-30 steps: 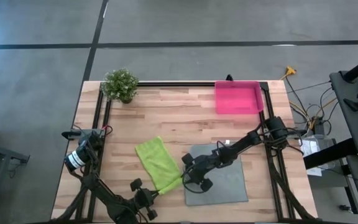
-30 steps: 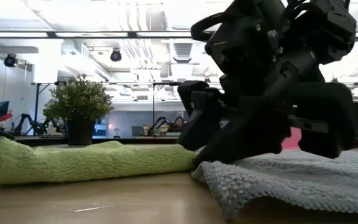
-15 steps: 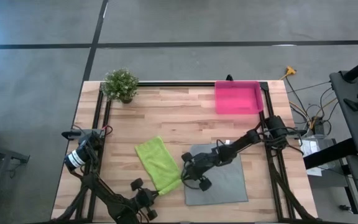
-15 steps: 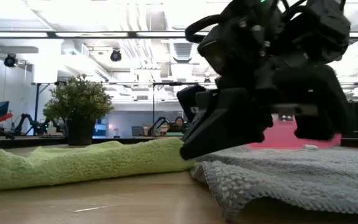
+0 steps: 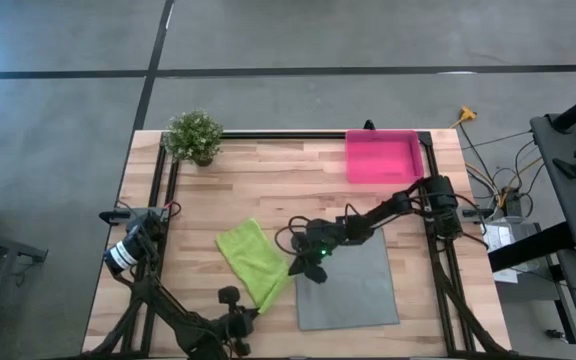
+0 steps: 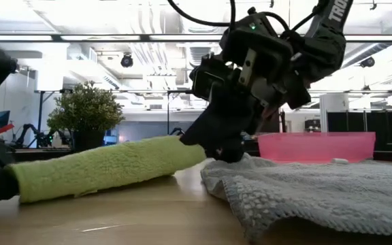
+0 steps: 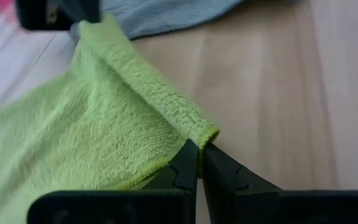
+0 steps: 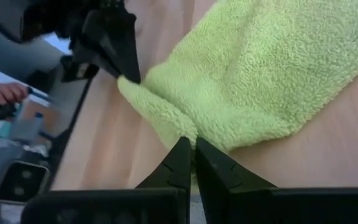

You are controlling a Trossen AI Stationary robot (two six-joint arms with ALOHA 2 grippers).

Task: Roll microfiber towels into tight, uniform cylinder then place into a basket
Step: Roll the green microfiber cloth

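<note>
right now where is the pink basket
In the high view the pink basket sits at the table's far edge on the right arm's side, beyond the grey towel, with the potted plant at the opposite far corner.

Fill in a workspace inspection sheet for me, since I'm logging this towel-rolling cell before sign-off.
Surface: wooden table, bare between items.
Job's things: green towel folded narrow, lifted at both ends; grey towel flat beside it; pink basket empty, at the far right corner.
Clutter: potted plant at the far left corner.
Grippers: left gripper shut on the green towel's near corner; right gripper shut on its right corner.
Cables: bundle off the table's right edge.
Surroundings: grey floor; a person's hand beyond the table.
</note>
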